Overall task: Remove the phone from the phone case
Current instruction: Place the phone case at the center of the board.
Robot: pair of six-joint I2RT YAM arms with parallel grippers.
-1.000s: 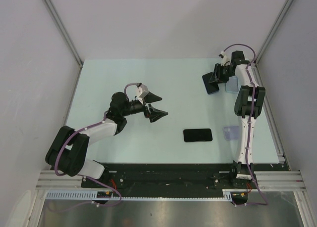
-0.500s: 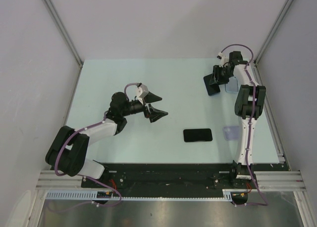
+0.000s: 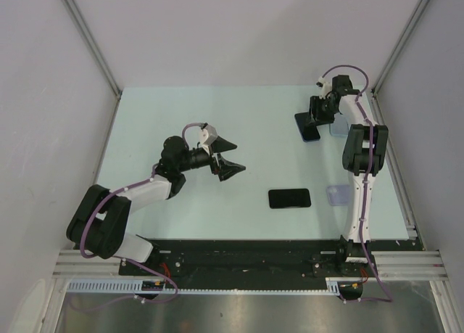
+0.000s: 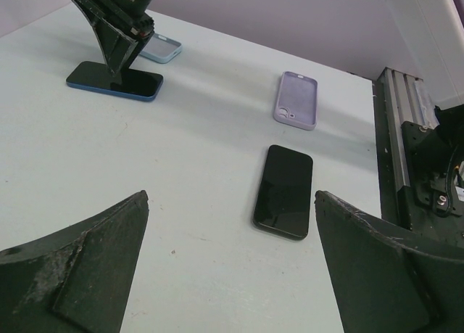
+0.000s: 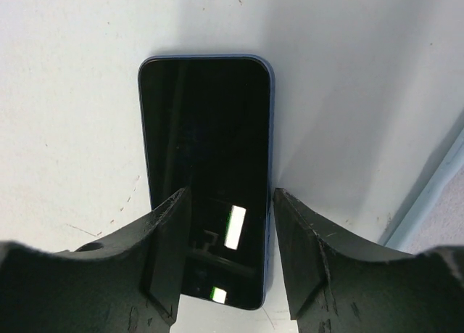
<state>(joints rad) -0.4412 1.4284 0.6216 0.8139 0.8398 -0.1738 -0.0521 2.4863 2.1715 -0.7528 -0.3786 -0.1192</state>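
Note:
A dark-screened phone with a blue rim (image 3: 307, 128) lies flat at the far right of the table; it also shows in the right wrist view (image 5: 206, 130) and the left wrist view (image 4: 116, 83). My right gripper (image 3: 317, 117) (image 5: 230, 195) is open right above it. The left finger overlaps the screen and the right finger stands just off the phone's edge. An empty light-blue case (image 3: 338, 127) lies beside it. A bare black phone (image 3: 289, 198) (image 4: 284, 191) lies near the front. My left gripper (image 3: 239, 154) (image 4: 230, 196) is open and empty, well left of it.
An empty lavender case (image 3: 335, 195) (image 4: 297, 101) lies right of the black phone. The table's metal side rail (image 3: 400, 181) runs along the right edge, close to the right arm. The enclosure's grey walls stand on three sides.
The right gripper has shifted slightly left and toward the front, over the blue-rimmed phone, and the phone has moved a little left with it. The left arm has not moved.

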